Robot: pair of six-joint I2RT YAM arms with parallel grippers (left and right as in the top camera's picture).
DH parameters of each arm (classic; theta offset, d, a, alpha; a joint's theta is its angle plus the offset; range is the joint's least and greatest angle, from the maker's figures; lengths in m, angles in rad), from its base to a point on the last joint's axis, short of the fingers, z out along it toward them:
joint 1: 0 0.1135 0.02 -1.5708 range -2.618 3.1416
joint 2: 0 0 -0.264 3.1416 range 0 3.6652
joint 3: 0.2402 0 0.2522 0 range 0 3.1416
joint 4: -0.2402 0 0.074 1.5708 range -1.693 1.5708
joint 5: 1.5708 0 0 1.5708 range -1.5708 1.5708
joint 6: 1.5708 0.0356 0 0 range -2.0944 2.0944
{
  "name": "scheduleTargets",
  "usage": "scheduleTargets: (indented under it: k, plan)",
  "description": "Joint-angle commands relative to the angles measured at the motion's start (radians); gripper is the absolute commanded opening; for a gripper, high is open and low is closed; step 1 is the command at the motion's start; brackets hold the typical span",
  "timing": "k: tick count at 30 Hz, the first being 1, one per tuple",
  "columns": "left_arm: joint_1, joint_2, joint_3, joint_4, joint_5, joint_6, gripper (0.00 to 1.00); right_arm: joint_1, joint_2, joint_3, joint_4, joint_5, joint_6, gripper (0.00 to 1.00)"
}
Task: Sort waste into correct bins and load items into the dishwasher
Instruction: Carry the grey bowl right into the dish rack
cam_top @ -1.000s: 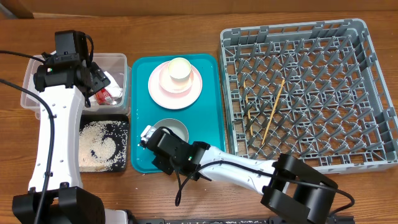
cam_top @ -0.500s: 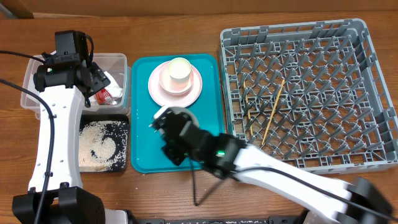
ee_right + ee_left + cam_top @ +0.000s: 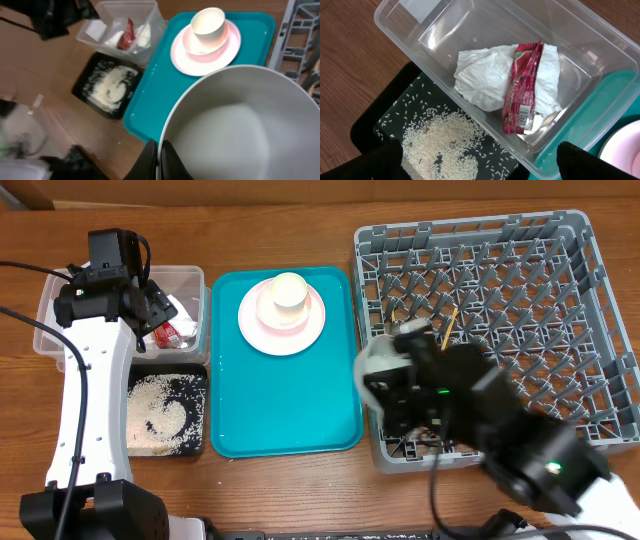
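Left gripper (image 3: 152,306) hangs spread wide over the clear tub (image 3: 420,30) holding 1 napkin (image 3: 480,75) and 1 red wrapper (image 3: 522,85). Rice (image 3: 155,415) lies in the black tray (image 3: 370,125). Right gripper (image 3: 157,159) pinches a pale bowl (image 3: 240,125) by its rim, above the grey dish rack (image 3: 560,240), at its left edge.

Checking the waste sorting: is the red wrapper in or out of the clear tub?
In. The red wrapper lies on the white napkin inside the clear tub.

teal plastic serving tray (image 3: 290,410): near half bare, open from above. far half taken by pale pink round plate (image 3: 250,320) with small cream cup (image 3: 287,290) on it. large grey pegged plastic rack (image 3: 560,300): near-left corner blocked by right arm (image 3: 480,420) holding pale round bowl (image 3: 235,125).
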State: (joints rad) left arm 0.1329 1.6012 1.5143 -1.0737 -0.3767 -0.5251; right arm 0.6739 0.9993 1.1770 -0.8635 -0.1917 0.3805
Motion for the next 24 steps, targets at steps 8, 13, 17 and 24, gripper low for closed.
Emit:
scheduleTargets:
  k: [8, 13, 17, 24]
  plan:
    - [0.003, -0.016, 0.024, 0.001, 0.008, -0.014, 1.00, -0.297, -0.045, 0.002, -0.002, -0.562, 0.104, 0.04]
    - [0.003, -0.016, 0.024, 0.001, 0.008, -0.014, 1.00, -0.443, -0.035, 0.001, -0.036, -0.696, 0.101, 0.04]
    - [0.003, -0.016, 0.024, 0.001, 0.008, -0.014, 1.00, -0.530, -0.015, -0.001, -0.085, -0.746, 0.057, 0.04]
    - [0.003, -0.016, 0.024, 0.001, 0.008, -0.014, 1.00, -0.590, 0.049, -0.082, -0.002, -0.861, 0.058, 0.04]
